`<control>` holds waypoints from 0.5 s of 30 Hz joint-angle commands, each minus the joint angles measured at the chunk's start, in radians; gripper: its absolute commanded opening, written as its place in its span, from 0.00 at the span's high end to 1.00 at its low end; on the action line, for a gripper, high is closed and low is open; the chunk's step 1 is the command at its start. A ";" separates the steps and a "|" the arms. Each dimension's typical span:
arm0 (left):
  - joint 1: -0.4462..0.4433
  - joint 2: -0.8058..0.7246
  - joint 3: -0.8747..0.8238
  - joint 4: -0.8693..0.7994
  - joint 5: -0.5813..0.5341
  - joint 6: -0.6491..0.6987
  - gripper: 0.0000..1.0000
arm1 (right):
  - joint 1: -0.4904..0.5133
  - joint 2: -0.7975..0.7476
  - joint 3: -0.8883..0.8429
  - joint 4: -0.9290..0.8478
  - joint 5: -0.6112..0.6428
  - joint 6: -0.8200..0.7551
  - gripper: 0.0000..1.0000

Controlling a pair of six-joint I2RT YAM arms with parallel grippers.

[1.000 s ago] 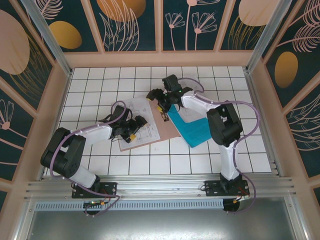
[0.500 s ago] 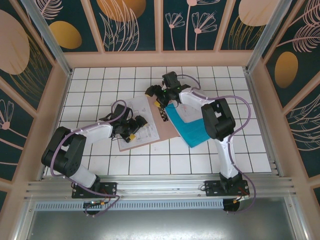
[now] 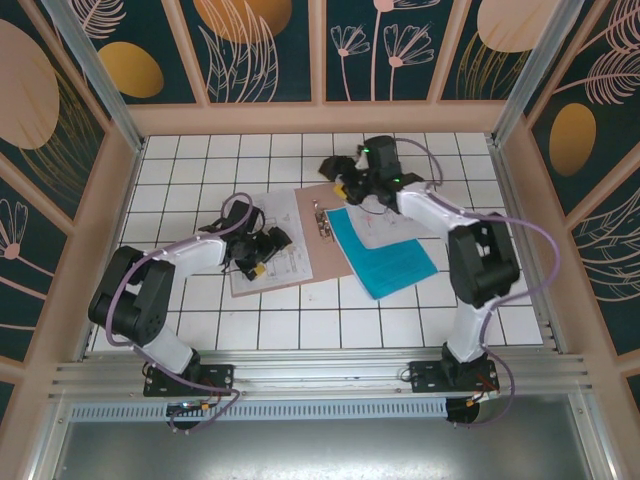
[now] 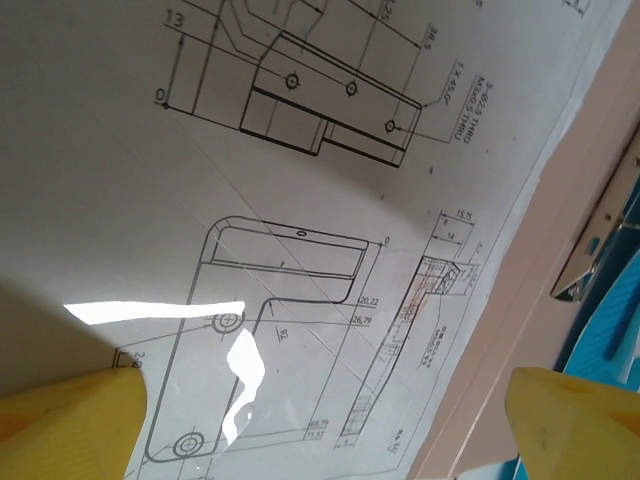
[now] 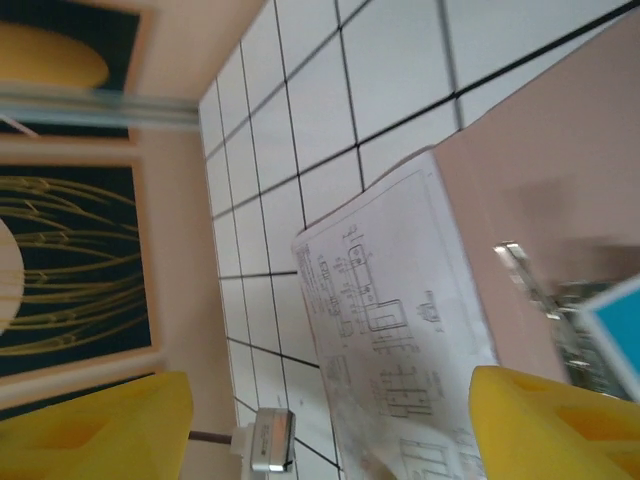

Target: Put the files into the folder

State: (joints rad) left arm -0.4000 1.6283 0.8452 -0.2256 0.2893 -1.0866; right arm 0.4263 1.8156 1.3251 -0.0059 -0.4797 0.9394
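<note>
**Top external view**
- Folder (image 3: 325, 255): pinkish-brown card, opened flat at mid-table on the white tiled table (image 3: 200, 160), with a metal clip (image 3: 322, 221) along its middle
- Files, item 1: white printed sheet (image 3: 278, 215) with line drawings, lying on the folder's left half; a strip of card shows along its near edge
- Files, item 2: teal-blue sheet (image 3: 392, 262), lying askew, its left corner over the folder's right half near the clip, the rest on the tiles
- Files, item 3: second white sheet (image 3: 385, 226), partly on top of the teal-blue sheet on its far side
- Left gripper (image 3: 263, 252): low over the white printed sheet
- Right gripper (image 3: 340, 184): at the folder's far edge, beyond the clip

**Left wrist view**
- Left gripper (image 4: 325, 425): yellow fingertips (image 4: 70, 420) spread wide, nothing between them but the paper below
- White printed sheet (image 4: 300, 200): engineering drawings, close beneath
- Folder (image 4: 520, 330): card strip beside the sheet's right edge, then the metal clip (image 4: 600, 240) and teal-blue sheet (image 4: 612, 335)

**Right wrist view**
- Right gripper (image 5: 330, 420): yellow fingers (image 5: 90, 425) spread apart, holding nothing
- Folder (image 5: 560, 180): card surface at right, on the tiled table (image 5: 300, 110)
- White printed sheet (image 5: 400, 300), metal clip (image 5: 525, 275), and a corner of the teal-blue sheet (image 5: 615, 325)
</note>
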 commanded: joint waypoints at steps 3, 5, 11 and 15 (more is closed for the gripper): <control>0.041 0.075 0.089 -0.079 -0.034 0.075 0.07 | -0.102 -0.126 -0.201 0.047 0.025 -0.031 0.27; 0.052 0.112 0.121 -0.085 -0.024 0.090 0.07 | -0.137 -0.159 -0.262 0.041 0.019 -0.034 0.28; 0.031 0.116 0.256 -0.131 -0.001 0.091 0.08 | -0.195 -0.191 -0.338 -0.041 0.031 -0.063 0.29; -0.066 0.096 0.250 -0.094 0.096 0.013 0.11 | -0.228 -0.154 -0.356 -0.036 0.001 -0.052 0.29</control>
State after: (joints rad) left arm -0.3969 1.7493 1.0904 -0.3084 0.3061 -1.0298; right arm 0.2173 1.6684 0.9817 -0.0345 -0.4652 0.9024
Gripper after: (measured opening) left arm 0.896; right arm 0.713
